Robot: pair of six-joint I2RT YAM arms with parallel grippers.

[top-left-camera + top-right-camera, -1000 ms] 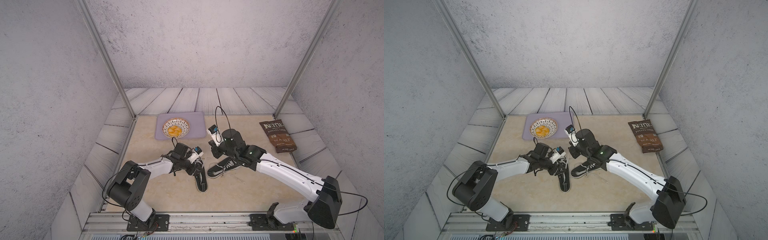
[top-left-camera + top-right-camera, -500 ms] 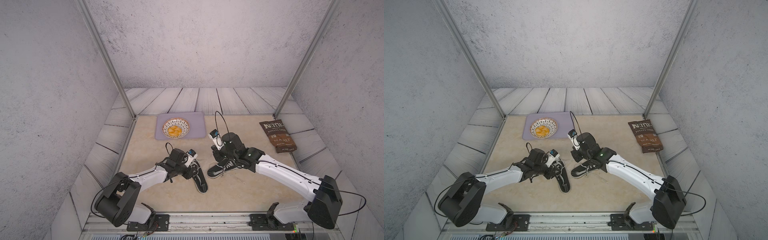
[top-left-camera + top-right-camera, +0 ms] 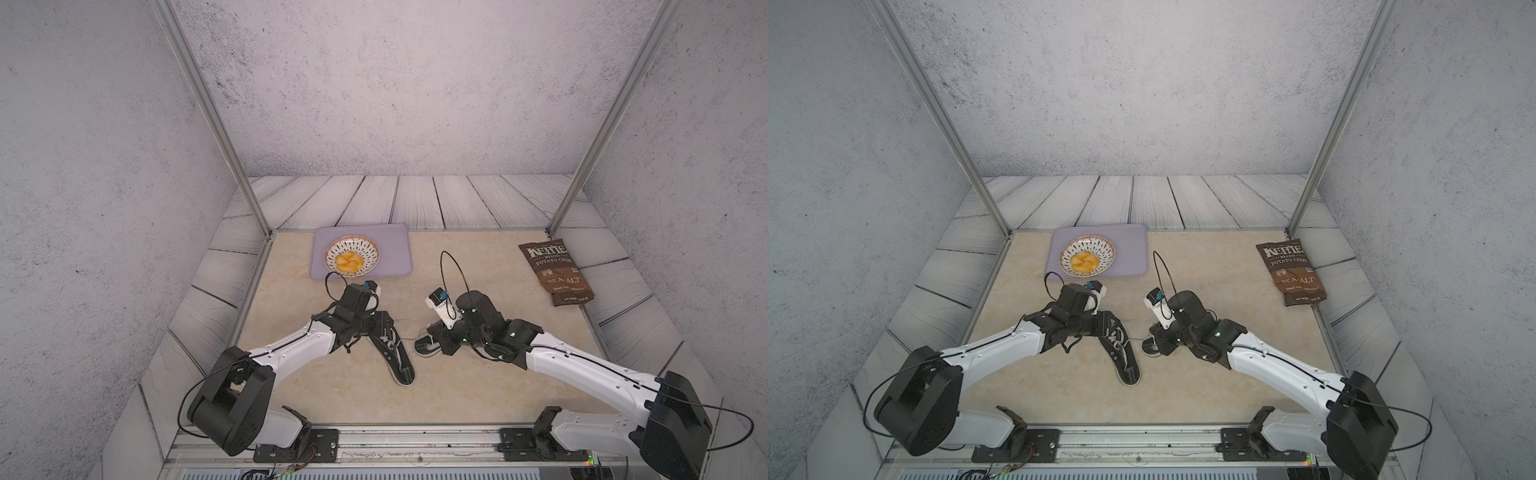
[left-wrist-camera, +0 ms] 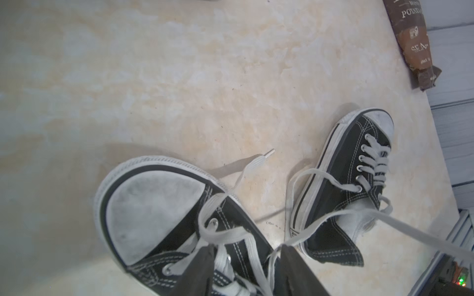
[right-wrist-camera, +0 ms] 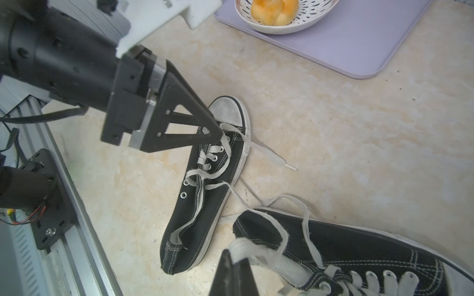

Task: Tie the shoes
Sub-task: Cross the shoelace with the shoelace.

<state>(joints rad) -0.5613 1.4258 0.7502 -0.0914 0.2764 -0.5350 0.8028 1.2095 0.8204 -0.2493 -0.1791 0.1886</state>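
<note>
Two small black canvas sneakers with white toe caps lie near the middle of a beige tabletop (image 3: 332, 395). The left sneaker (image 3: 395, 357) points its toe to the far side, with its heel near. The right sneaker (image 4: 346, 189) lies just beside it on the right, heel toward it, and is mostly hidden under the arm in both top views. Their white laces trail untied.

The shoes look light and would likely slide on the smooth table if a lace were tugged. The laces are flat, soft and limp, so they are best held a short way back from the tip or close above the top eyelets. One loose lace end (image 5: 277, 159) lies free on the table to the right of the left sneaker's toe.

Both arms reach low and forward from the near edge, wrists bent down, meeting at the shoes. The left gripper (image 5: 216, 133) tilts down over the left sneaker's toe-end eyelets. Its fingers are apart with laces between them, apparently pinching nothing. The right gripper (image 5: 232, 256) is closed on a white lace (image 5: 241, 247) above the right sneaker's heel. Which shoe that lace belongs to is unclear.
</note>
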